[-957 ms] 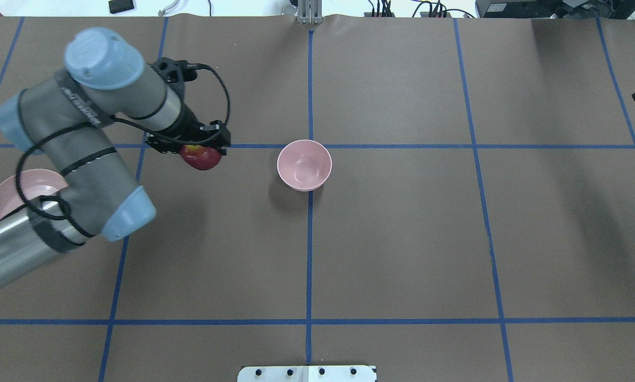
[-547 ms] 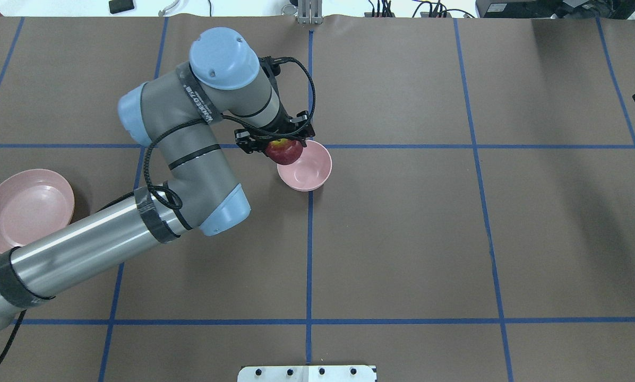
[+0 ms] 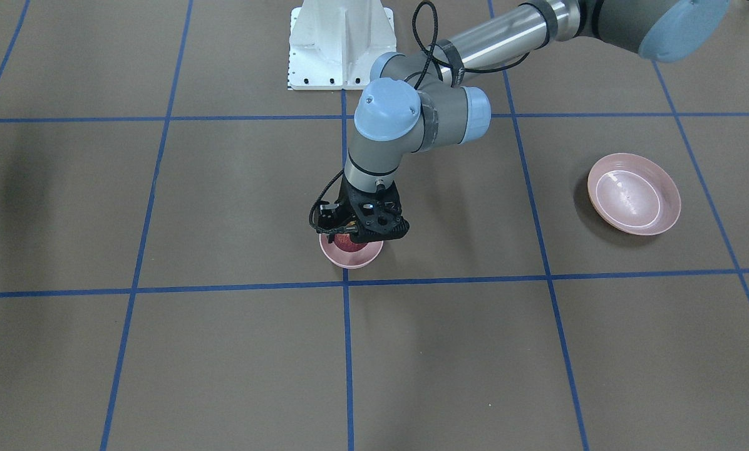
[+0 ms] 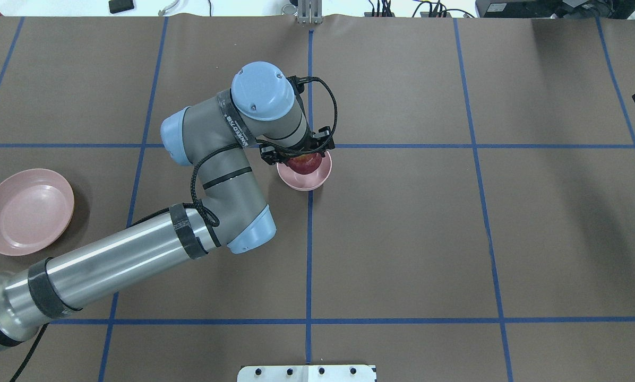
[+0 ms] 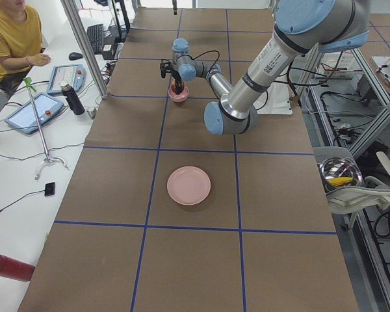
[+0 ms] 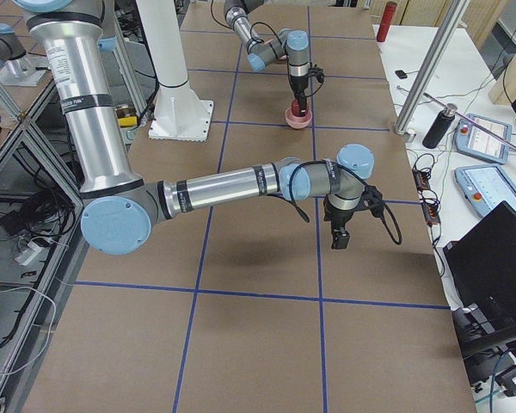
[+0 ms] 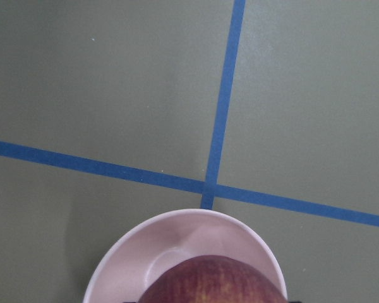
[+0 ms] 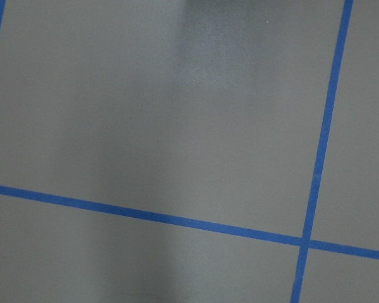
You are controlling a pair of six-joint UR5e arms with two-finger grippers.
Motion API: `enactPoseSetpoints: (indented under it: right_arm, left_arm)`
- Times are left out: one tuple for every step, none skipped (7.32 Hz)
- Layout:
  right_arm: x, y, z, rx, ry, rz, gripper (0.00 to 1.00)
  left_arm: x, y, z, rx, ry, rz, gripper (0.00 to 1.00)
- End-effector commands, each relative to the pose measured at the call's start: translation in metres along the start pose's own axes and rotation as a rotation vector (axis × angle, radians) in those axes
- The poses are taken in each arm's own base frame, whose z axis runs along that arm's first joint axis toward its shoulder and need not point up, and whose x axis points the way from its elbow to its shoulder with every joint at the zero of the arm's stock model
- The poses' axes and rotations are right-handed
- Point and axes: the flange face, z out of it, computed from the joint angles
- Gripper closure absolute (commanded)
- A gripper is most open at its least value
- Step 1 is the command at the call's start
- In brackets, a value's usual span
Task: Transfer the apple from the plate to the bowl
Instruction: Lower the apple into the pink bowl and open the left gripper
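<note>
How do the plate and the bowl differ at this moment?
The plate is wide and shallow; the bowl is narrower and deep. The plate lies empty, off to the robot's left; the bowl sits centrally with the apple at its mouth. Nothing is near the plate; the left gripper hangs over the bowl, holding the apple. Both are round and pale pink.

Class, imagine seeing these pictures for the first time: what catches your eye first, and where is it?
The left gripper, at the table's middle, grips the dark-red apple at the mouth of the small pink bowl. The wide pink plate lies bare at the robot's left end of the table.
</note>
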Motion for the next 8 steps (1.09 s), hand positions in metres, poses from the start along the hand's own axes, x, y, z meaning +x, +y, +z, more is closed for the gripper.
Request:
enactPoseSetpoints:
  right_arm:
    - [0.001, 0.000, 0.001, -0.001, 0.000, 0.001, 0.00]
    - [0.001, 0.000, 0.001, -0.001, 0.000, 0.001, 0.00]
    - [0.000, 0.000, 0.000, 0.000, 0.000, 0.000, 0.00]
    - [0.000, 0.000, 0.000, 0.000, 0.000, 0.000, 0.00]
    - [0.000, 0.000, 0.000, 0.000, 0.000, 0.000, 0.00]
    - [0.000, 0.000, 0.000, 0.000, 0.000, 0.000, 0.00]
    - [0.000, 0.000, 0.000, 0.000, 0.000, 0.000, 0.00]
    - [0.001, 0.001, 0.001, -0.001, 0.002, 0.001, 0.00]
  left_arm:
    - [0.000, 0.014, 0.011, 0.041, -0.016, 0.019, 0.03]
    - [-0.001, 0.014, 0.011, 0.041, -0.016, 0.019, 0.02]
    - [0.000, 0.013, 0.008, 0.041, -0.011, 0.019, 0.02]
    - [0.003, 0.014, -0.002, 0.040, 0.006, 0.025, 0.02]
    - [0.001, 0.010, -0.020, 0.050, 0.017, 0.071, 0.02]
    - [-0.037, -0.001, -0.036, 0.019, 0.004, 0.096, 0.02]
    - [-0.094, -0.017, -0.059, -0.007, -0.001, 0.193, 0.02]
    - [-0.146, -0.032, -0.079, -0.009, -0.026, 0.263, 0.02]
